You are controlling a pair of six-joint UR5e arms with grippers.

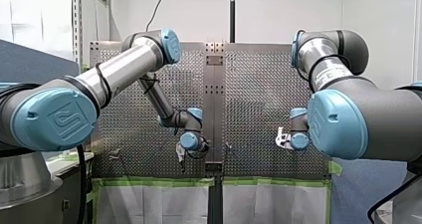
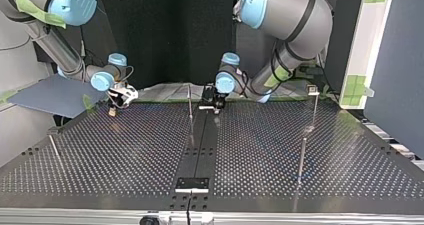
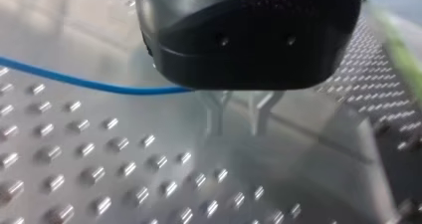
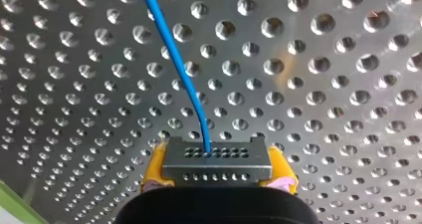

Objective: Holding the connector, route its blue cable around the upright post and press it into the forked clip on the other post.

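R gripper (image 4: 217, 167): yellow pads clamped on both sides of the connector (image 4: 216, 159), grip looks square. Blue cable (image 4: 171, 52) leaves the connector's front face and runs away over the perforated table (image 2: 125, 155). In top view this gripper sits low at upper left of frame, near the far edge.

L gripper (image 2: 212, 103): upper centre of top view, down close to the table, just beside a thin upright post (image 2: 190, 105). In L wrist view the cable runs in under the black housing and is lost there. Can't tell if it's gripped or only passing beneath, nor whether that gripper is apart or together.

Second post (image 2: 314, 105) at upper right of top view, small head on top, prob. the clip; fork too small to confirm. Well apart from the connector.

Routing not begun, as judged.

Risks:
- If L pins the cable while R pulls, tension could twist or drag the connector out of the pads.
- Slack could ride up and slip over the thin post's top instead of wrapping it.
- Post is thin, so side load may bend it.
- Long traverse to the clip passes L arm, so collision chance near centre.
- Cable thin, so may miss the fork if it arrives tilted.
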